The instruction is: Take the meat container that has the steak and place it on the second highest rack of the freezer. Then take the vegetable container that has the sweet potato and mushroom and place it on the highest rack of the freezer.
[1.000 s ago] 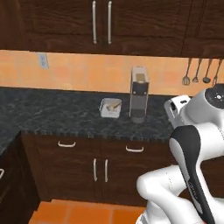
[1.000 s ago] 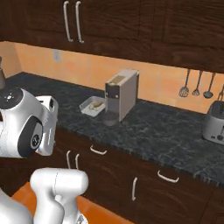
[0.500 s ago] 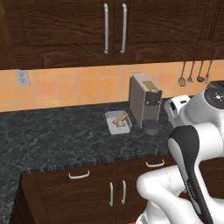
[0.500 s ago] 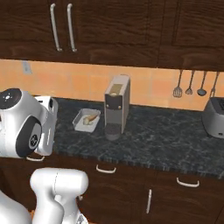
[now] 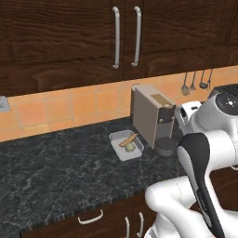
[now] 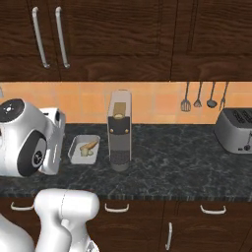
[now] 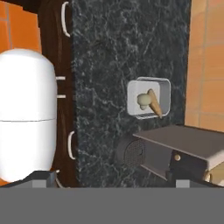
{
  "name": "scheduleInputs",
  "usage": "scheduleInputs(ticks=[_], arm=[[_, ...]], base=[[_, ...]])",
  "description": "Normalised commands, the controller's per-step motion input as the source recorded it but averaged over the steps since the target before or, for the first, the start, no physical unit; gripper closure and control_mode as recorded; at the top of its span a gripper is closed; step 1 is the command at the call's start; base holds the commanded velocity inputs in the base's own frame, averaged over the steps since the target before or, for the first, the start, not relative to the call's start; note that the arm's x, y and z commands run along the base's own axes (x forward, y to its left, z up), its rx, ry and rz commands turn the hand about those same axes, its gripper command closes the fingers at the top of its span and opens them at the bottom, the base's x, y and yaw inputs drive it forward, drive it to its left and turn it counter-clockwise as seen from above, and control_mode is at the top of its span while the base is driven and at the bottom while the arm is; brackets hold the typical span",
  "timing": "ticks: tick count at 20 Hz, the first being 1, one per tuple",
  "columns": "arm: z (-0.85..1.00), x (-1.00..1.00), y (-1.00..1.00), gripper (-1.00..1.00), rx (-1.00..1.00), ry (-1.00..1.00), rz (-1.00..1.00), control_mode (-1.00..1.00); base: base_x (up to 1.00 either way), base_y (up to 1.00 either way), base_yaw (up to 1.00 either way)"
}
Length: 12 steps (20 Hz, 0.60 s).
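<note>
Sitting toward the back edge of the dark counter (image 6: 197, 162), just beside the coffee machine (image 6: 119, 129), the vegetable container (image 6: 83, 149) looks unapproached, so reaching it comes next; the gripper's fingers are spread, and the steak container is unseen.

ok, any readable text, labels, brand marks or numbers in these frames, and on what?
None readable.
Tall grey coffee machine: plain panels with a small round knob, no lettering.
Silver toaster: no markings legible.
Shallow white container holding a sweet potato and a mushroom: unlabelled.
Dark wood upper cabinets and black speckled stone counter: no text.
Grey wall outlet: no text visible.
</note>
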Motion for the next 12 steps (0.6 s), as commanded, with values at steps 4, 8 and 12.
scheduleInputs(ticks=[4, 8, 12], arm=[[-0.16, -0.07, 0.04, -1.0, -0.03, 0.15, 0.11, -1.0], [-0.23, -0.23, 0.01, -1.0, 0.0, 0.08, 0.3, -1.0], [-0.16, 0.09, 0.32, -1.0, 0.0, 0.02, 0.25, -1.0]], base=[[0.0, 0.0, 0.0], [0.0, 0.0, 0.0], [0.0, 0.0, 0.0]])
